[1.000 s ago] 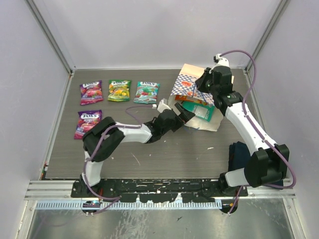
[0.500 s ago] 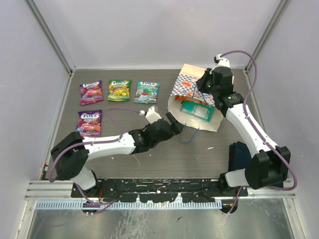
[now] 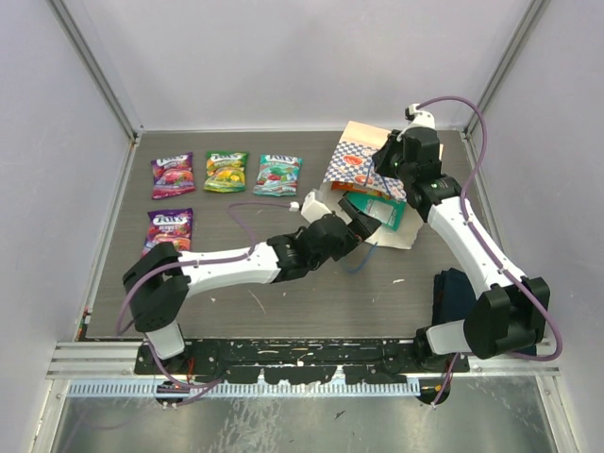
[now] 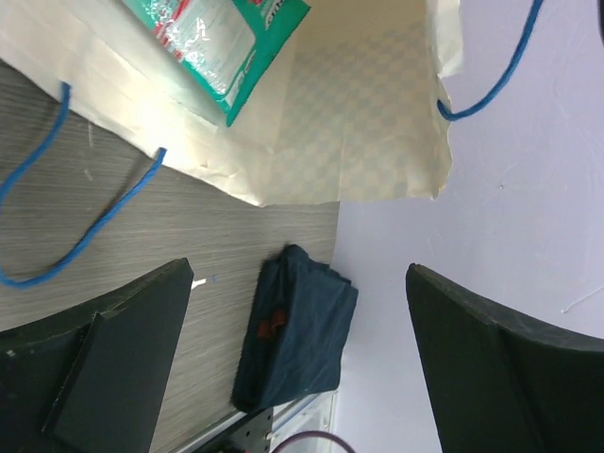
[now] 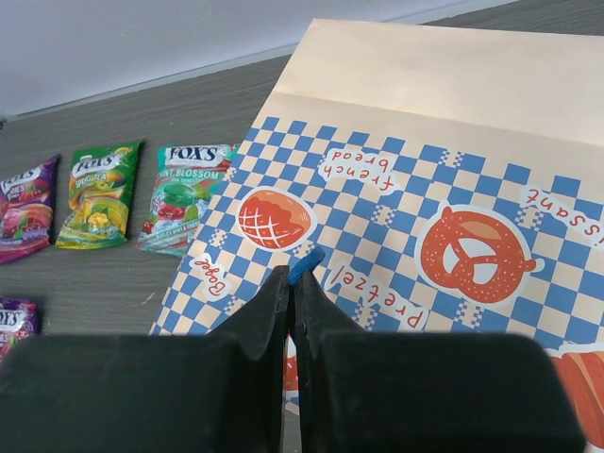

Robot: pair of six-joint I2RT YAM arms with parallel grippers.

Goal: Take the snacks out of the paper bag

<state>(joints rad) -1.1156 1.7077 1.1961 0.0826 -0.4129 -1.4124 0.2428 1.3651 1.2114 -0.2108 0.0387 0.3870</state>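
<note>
Snacks: four packets (image 3: 226, 172) lie flat at the far left of the table (image 3: 311, 302), three in a row and one nearer. A teal packet (image 3: 377, 209) sits just inside the mouth of the paper bag (image 3: 351, 160), partly showing. The bag lies on its side at far right, mouth toward the left and near side. The right gripper (image 5: 293, 283) has its fingers pressed together on the upper cord handle (image 5: 304, 264), apparently holding the top wall lifted so the mouth gapes. Change over the last second: the left gripper (image 3: 359, 226) drew back from the mouth toward the near side, then came forward again. It is now at the mouth, just short of the teal packet, fingers spread wide and empty, as throughout. Bag and laid-out packets did not shift. Reading: nothing gained in this interval; probably a re-aimed approach for the fifth packet. The reach must avoid snagging the loose handle (image 4: 57, 189) on the table. A dark blue cloth (image 4: 293, 330) lies apart, near right.
</note>
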